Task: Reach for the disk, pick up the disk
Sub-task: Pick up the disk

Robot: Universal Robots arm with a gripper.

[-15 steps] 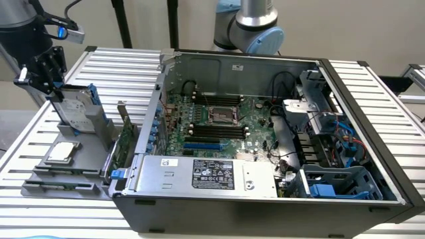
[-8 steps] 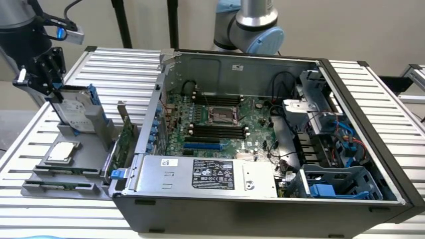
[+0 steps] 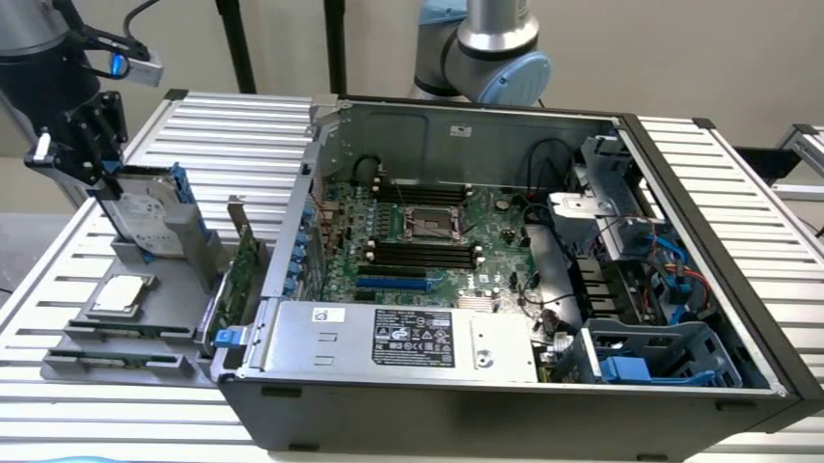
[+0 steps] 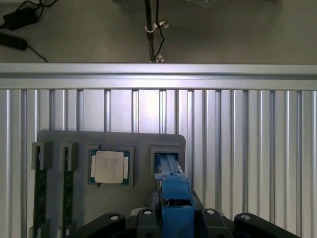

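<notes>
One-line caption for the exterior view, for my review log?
Black gripper at the top of the upright silver-grey, blue-railed hard drive in a grey tray beside an open computer case.

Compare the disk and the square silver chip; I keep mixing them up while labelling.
The disk stands upright in its slot; the chip lies flat in its pocket. The disk is larger and rectangular with blue rails; the chip is small and square. Both are silvery and sit in the grey holder.
</notes>
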